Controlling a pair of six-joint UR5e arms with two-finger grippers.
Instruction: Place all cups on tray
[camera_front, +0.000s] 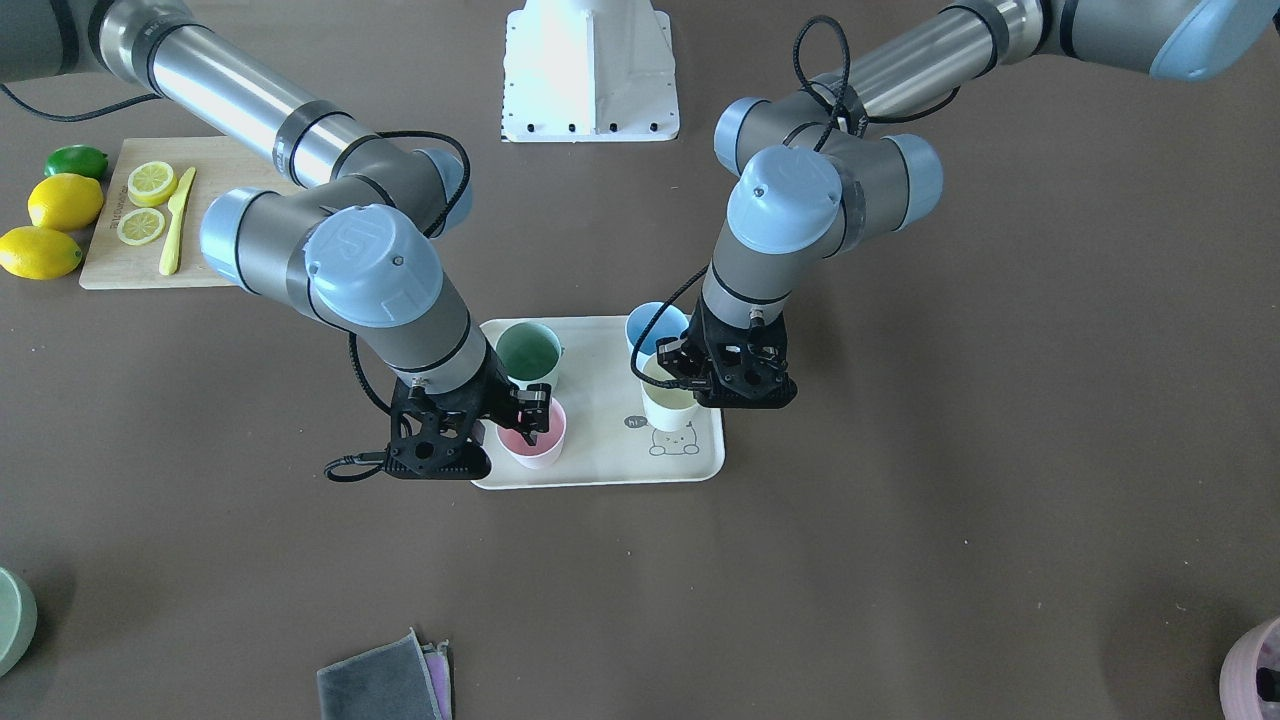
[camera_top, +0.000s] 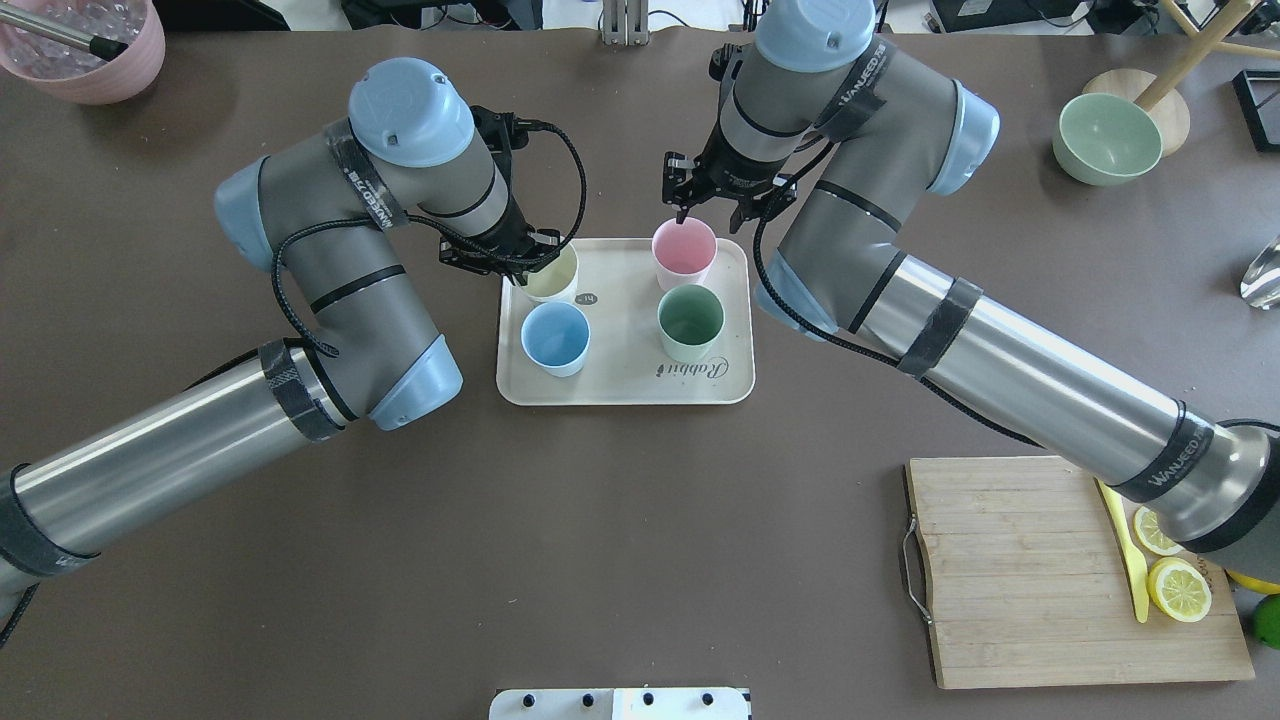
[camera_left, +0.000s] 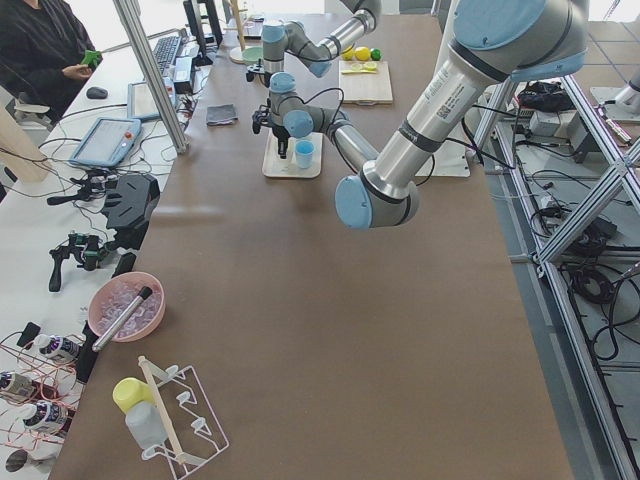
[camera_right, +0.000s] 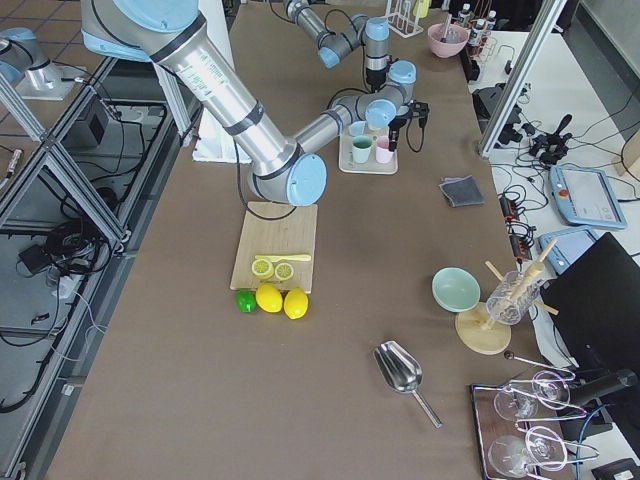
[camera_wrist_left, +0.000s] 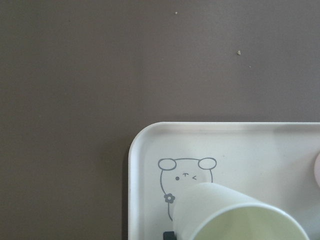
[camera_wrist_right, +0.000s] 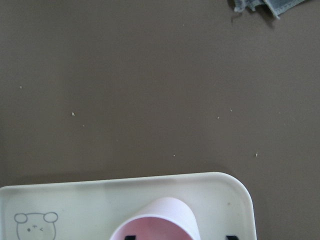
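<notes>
All four cups stand on the beige rabbit tray (camera_top: 625, 345): cream (camera_top: 553, 282), blue (camera_top: 555, 338), pink (camera_top: 685, 250) and green (camera_top: 690, 320). My left gripper (camera_top: 535, 265) is at the cream cup (camera_wrist_left: 240, 220). One fingertip (camera_wrist_left: 169, 234) sits close outside its rim, and the jaws look closed on the wall. My right gripper (camera_top: 700, 205) is over the pink cup (camera_wrist_right: 155, 222). Its fingertips (camera_wrist_right: 230, 237) are spread wide, astride the rim, not gripping.
A wooden cutting board (camera_top: 1060, 570) with lemon slices and a yellow knife lies at the near right. A green bowl (camera_top: 1105, 138) and a pink bowl (camera_top: 85, 50) stand at the far corners. Folded cloths (camera_front: 385, 680) lie beyond the tray.
</notes>
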